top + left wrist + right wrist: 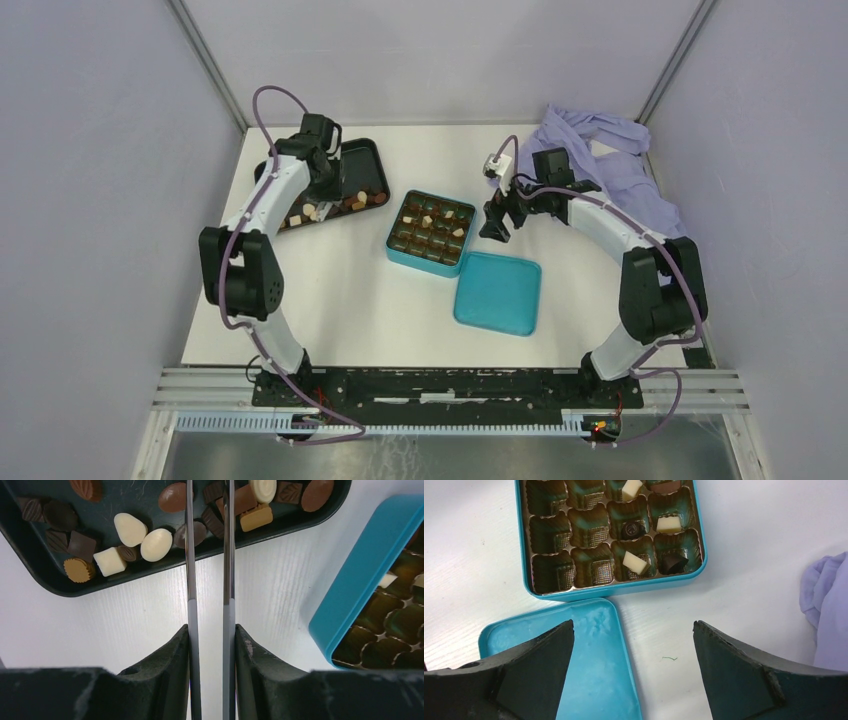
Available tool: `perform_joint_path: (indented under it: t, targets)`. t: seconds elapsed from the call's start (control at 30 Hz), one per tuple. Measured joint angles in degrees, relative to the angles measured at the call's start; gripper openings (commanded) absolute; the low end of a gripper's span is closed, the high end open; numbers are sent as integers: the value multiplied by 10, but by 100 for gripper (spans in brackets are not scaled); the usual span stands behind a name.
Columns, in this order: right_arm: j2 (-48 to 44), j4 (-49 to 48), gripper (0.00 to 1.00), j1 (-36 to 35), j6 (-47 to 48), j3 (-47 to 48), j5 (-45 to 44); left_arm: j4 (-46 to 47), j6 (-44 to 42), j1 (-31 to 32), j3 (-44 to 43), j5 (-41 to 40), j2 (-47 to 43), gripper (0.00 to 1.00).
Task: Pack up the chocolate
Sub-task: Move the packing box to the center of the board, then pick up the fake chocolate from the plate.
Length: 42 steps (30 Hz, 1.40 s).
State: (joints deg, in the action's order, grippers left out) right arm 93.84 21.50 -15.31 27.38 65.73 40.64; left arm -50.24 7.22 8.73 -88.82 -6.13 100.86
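Loose chocolate pieces (156, 544), dark, tan and cream, lie in a black tray (50, 580) at the back left (365, 160). A teal square box (395, 255) with a brown grid insert holds several pieces (635, 562); many cells are empty. My left gripper (211, 627) pinches a pair of long metal tweezers (190, 555) whose blades reach over the tray's near rim with a narrow gap between them; their tips are out of view. My right gripper (634, 625) is wide open and empty, above the table just right of the box (497, 225).
The teal lid (497, 292) lies upside down on the table in front of the box, also in the right wrist view (594, 650). A crumpled lilac cloth (610, 150) lies at the back right. Grey walls enclose the table.
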Motion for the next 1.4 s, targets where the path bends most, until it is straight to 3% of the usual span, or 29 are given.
perform_joint_path:
  t: [0.27,1.4]
  targets:
    - [19,3,95,0,0,0,5,-32,-55,-2,-31,-19,42,40]
    - [25,3,95,0,0,0,18,-40,-80,-31,-53,-25,56,48]
